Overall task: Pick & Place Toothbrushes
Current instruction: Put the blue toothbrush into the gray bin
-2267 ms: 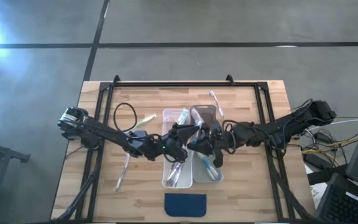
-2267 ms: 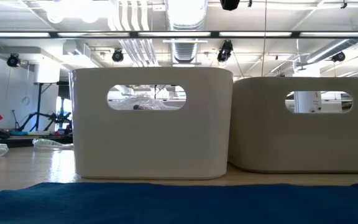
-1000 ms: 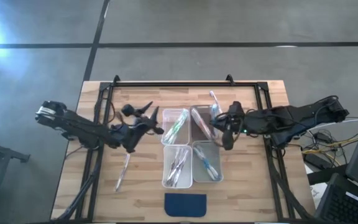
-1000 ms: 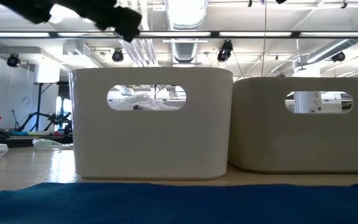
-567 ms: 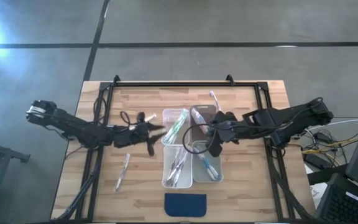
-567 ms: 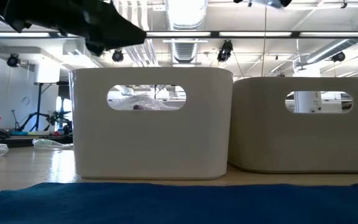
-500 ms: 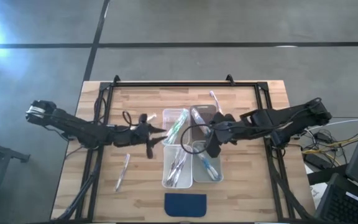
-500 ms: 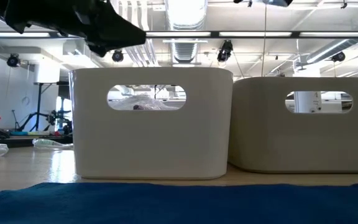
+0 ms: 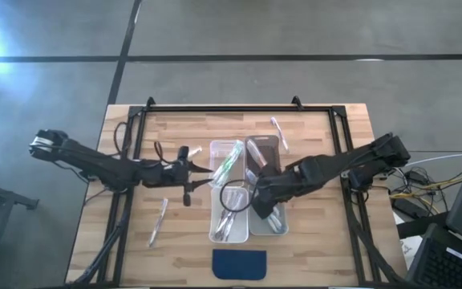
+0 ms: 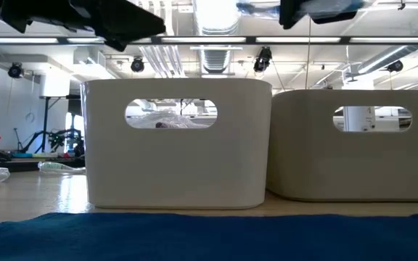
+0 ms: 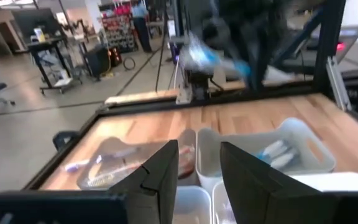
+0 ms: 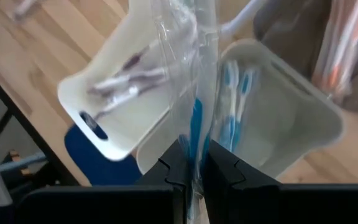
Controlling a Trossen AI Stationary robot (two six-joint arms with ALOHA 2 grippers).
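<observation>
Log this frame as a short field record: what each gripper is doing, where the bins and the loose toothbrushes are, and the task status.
right gripper: shut on a blue-accented toothbrush in a clear wrapper, above the near-right grey plastic bin, which holds blue toothbrushes
left gripper: empty, fingers apart, over the table left of the bins
bins: four rectangular bins clustered mid-table
loose toothbrushes: two on the left, one behind the bins
dark blue flat pad: near edge
status: placement not yet done
</observation>
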